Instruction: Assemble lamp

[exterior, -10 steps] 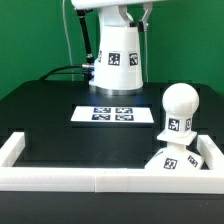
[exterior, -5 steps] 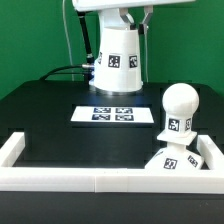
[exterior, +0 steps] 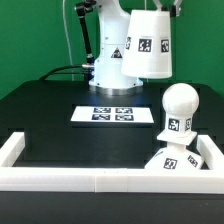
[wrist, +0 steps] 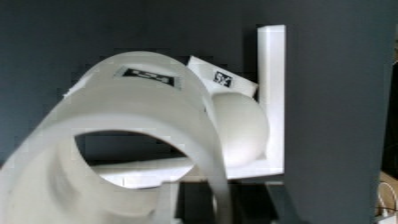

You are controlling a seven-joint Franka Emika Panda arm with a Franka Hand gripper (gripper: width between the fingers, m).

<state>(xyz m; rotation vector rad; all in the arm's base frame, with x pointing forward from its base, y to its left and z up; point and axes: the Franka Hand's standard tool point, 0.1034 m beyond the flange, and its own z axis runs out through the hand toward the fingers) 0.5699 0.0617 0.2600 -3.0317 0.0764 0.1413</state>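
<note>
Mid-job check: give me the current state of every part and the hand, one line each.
shade: lifted clear of the table, tilted, held by the hand.
hand: shut on the shade's rim.
bulb: upright, seated on the base.
base: on the table, in the corner of the white wall.
marker board: flat on the table, nothing on it.

The lamp shade (exterior: 147,44), at about one o'clock in the exterior view, looks like smooth white plastic with a soft sheen, printed black-and-white tags on its wall. The bulb (exterior: 178,110) at four o'clock shares that smooth white plastic look, as does the base (exterior: 186,158) beneath it. The table (exterior: 50,115) is matt black. The marker board (exterior: 113,114), centre, looks flat white and matt.
</note>
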